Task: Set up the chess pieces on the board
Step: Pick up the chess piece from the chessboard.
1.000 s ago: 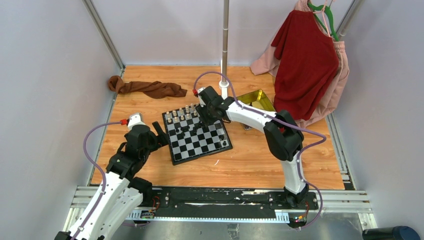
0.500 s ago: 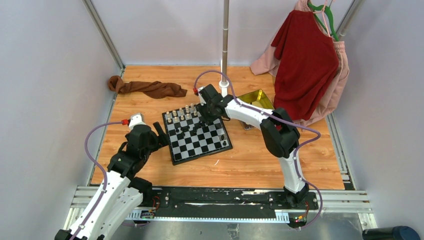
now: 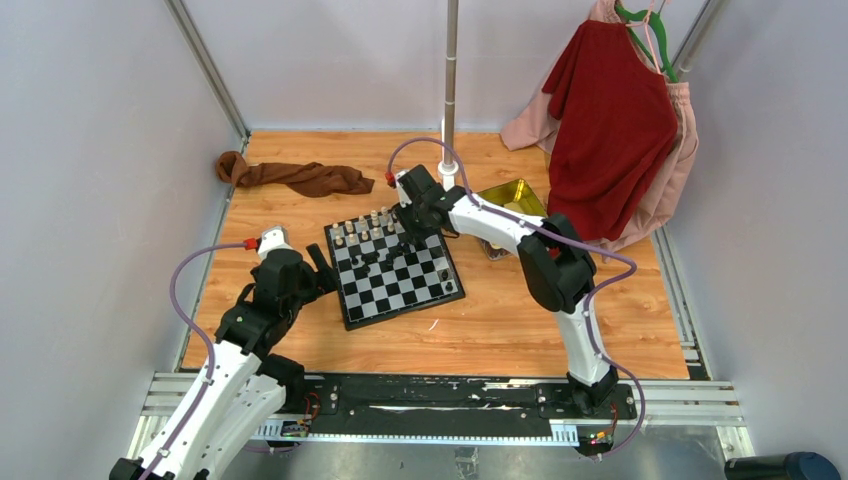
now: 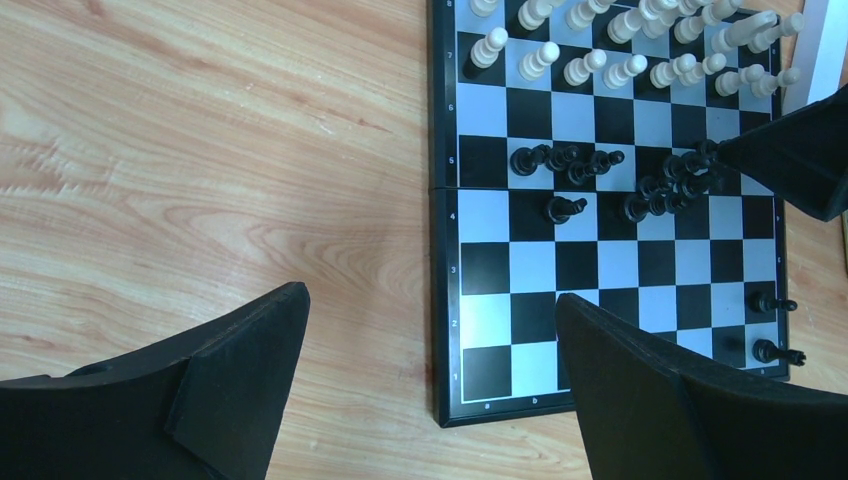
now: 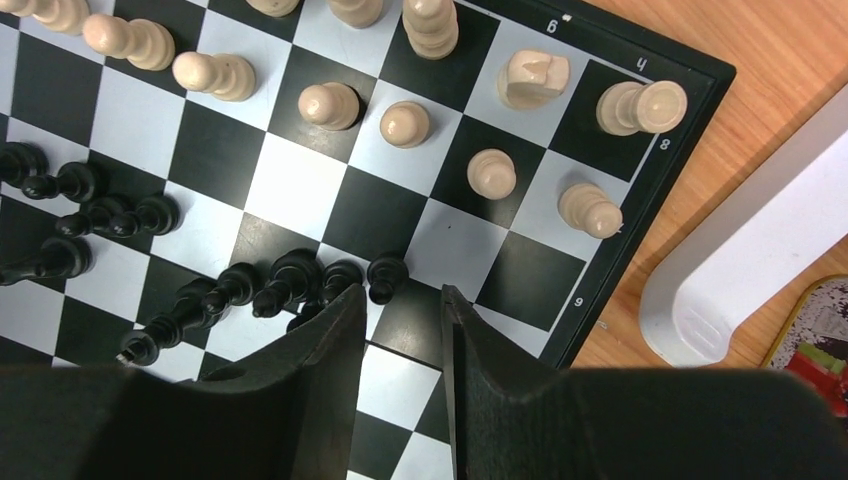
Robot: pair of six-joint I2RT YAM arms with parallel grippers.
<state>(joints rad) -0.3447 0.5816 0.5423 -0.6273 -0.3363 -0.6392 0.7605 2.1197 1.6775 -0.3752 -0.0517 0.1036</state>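
Note:
The checkered board (image 3: 395, 285) lies mid-table. Cream chess pieces (image 5: 330, 103) stand in two rows along its far side (image 4: 600, 65). Black pieces (image 5: 290, 280) lie and stand bunched near the middle rows (image 4: 570, 165), and two more black ones (image 4: 775, 325) sit by the near right corner. My right gripper (image 5: 400, 298) hovers low over the black bunch, its jaws a narrow gap apart with nothing between them. One upright black pawn (image 5: 387, 274) stands just ahead of that gap. My left gripper (image 4: 430, 295) is wide open beside the middle of the board's left edge, holding nothing.
A brown cloth (image 3: 295, 177) lies at the back left. A yellow-gold tin (image 3: 512, 198) sits right of the board, beside a pole on a white base (image 5: 740, 270). Red and pink garments (image 3: 610, 130) hang at the back right.
The right gripper's jaws have narrowed and its arm has edged slightly left over the board. The left arm has not moved.

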